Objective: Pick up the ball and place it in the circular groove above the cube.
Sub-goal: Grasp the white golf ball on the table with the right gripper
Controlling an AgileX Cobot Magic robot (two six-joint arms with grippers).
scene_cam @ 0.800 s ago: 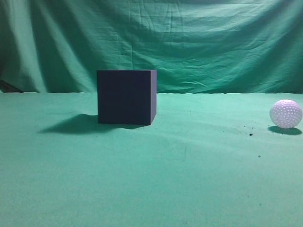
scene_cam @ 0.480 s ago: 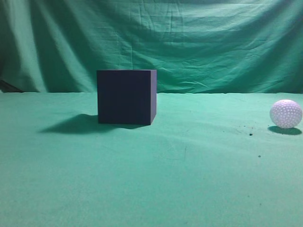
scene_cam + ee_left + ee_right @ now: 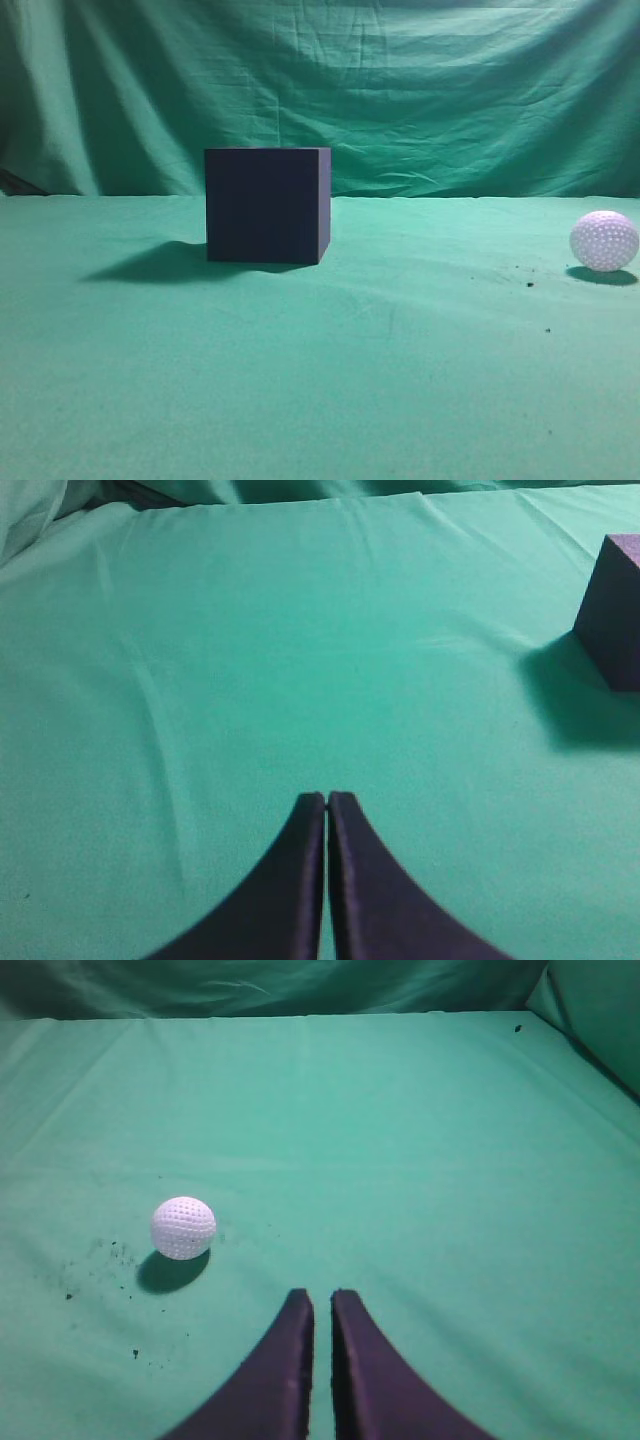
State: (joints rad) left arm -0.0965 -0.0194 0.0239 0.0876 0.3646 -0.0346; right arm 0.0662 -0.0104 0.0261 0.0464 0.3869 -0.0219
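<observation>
**Ball free on the cloth, both arms idle**

Nearest each wrist camera, the left gripper [image 3: 327, 800] has its jaws pressed together on nothing; the right gripper [image 3: 320, 1300] shows only a thin slit, also empty. The ball [image 3: 183, 1227] rests on the green tabletop [image 3: 330, 380], ahead and left of the right gripper, far right in the exterior view. Hard, light and dimpled, it will likely roll; pinch across its widest part. Farther off stands the cube [image 3: 267, 205], its groove unseen. No writing is legible.
</observation>
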